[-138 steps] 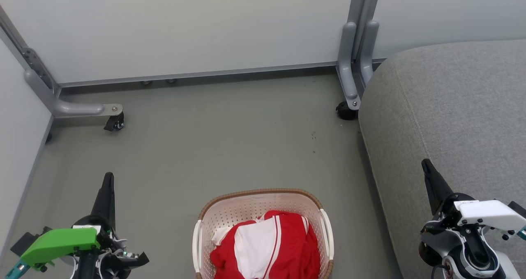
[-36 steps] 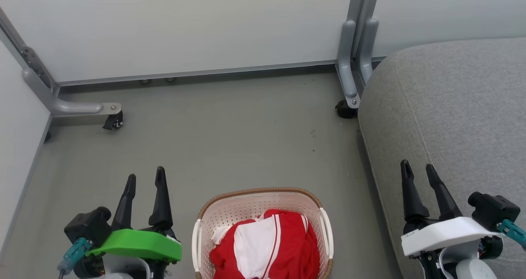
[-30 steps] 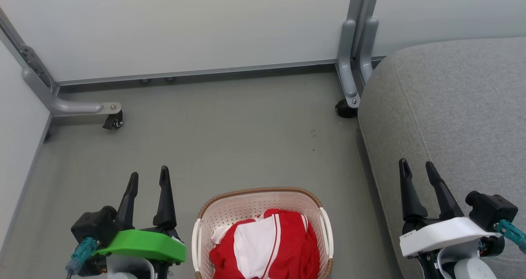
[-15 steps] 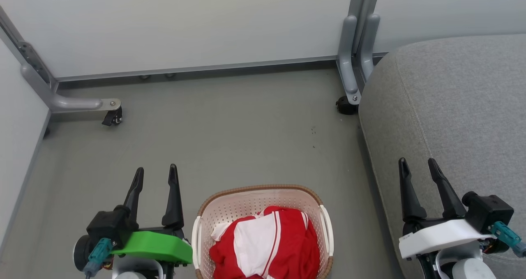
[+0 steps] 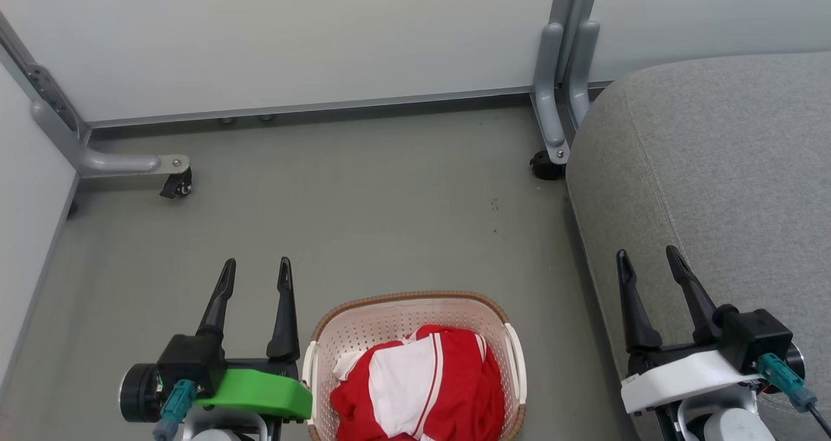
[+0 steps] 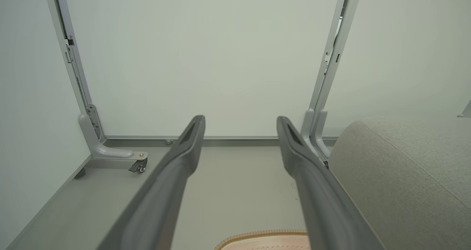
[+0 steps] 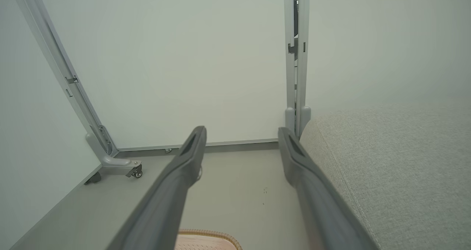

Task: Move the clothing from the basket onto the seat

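Note:
The cream perforated basket [image 5: 363, 327] with a brown woven rim sits on the floor at the bottom centre of the head view. Red clothing [image 5: 454, 389] with a white panel lies bunched inside it. The big grey seat [image 5: 727, 168] fills the right side. My left gripper [image 5: 256, 269] stands open just left of the basket, fingers pointing away from me, empty. My right gripper [image 5: 646, 259] is open over the seat's front left edge, also empty. A strip of basket rim [image 6: 257, 236] shows under the left gripper [image 6: 241, 121]; the rim [image 7: 209, 234] also lies below the right gripper [image 7: 242, 131].
Pale partition panels close off the back and left. Their grey metal feet carry castors, one at the left [image 5: 174, 184] and one by the seat's far corner [image 5: 544, 167]. Grey floor [image 5: 363, 214] stretches between the basket and the back panel.
Both grippers have drifted slightly: the left one right toward the basket, the right one a little left. The head view has tipped a touch. Basket and clothing lie as before.

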`<state>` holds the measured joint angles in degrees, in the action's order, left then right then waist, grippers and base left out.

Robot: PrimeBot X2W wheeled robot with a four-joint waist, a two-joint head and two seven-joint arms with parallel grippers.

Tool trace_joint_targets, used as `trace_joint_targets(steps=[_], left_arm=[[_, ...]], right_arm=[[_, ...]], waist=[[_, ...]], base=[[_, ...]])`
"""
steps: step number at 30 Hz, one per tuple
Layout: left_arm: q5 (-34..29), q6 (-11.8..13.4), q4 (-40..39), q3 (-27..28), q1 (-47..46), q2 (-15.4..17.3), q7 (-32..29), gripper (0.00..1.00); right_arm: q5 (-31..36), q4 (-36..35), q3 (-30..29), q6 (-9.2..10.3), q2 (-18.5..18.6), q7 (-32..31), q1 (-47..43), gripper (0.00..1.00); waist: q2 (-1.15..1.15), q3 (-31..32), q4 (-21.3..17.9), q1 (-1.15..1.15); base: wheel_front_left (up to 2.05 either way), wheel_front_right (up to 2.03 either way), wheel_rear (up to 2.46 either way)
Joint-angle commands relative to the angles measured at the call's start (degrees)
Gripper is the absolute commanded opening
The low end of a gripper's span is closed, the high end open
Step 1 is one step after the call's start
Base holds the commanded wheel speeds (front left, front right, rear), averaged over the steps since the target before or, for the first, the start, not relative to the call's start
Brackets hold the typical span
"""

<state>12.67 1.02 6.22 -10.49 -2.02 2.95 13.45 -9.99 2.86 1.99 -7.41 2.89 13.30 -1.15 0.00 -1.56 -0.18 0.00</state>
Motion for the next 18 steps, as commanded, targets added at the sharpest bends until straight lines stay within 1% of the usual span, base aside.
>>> trace_joint_targets(steps=[1,16,18], left_arm=[[-1.5,0.2,-0.2,0.2,0.4,0.0,0.4,1.0],[-3.7,0.1,0.1,-0.1,1.0,-0.1,1.9,1.0],[-3.6,0.1,0.3,0.0,0.9,-0.1,1.8,1.0]], right_arm=[[1.3,-0.4,0.1,-0.13,0.1,0.7,-0.6,1.0],[7.3,-0.6,0.8,-0.08,0.0,2.0,-1.1,1.0],[7.1,-0.5,0.8,-0.08,0.0,1.9,-1.1,1.0]], waist=[[0.0,0.0,0.0,0.0],[0.0,0.3,0.0,0.0],[0.0,0.4,0.0,0.0]], base=[[0.0,0.0,0.0],[0.0,0.0,0.0],[0.0,0.0,0.0]])
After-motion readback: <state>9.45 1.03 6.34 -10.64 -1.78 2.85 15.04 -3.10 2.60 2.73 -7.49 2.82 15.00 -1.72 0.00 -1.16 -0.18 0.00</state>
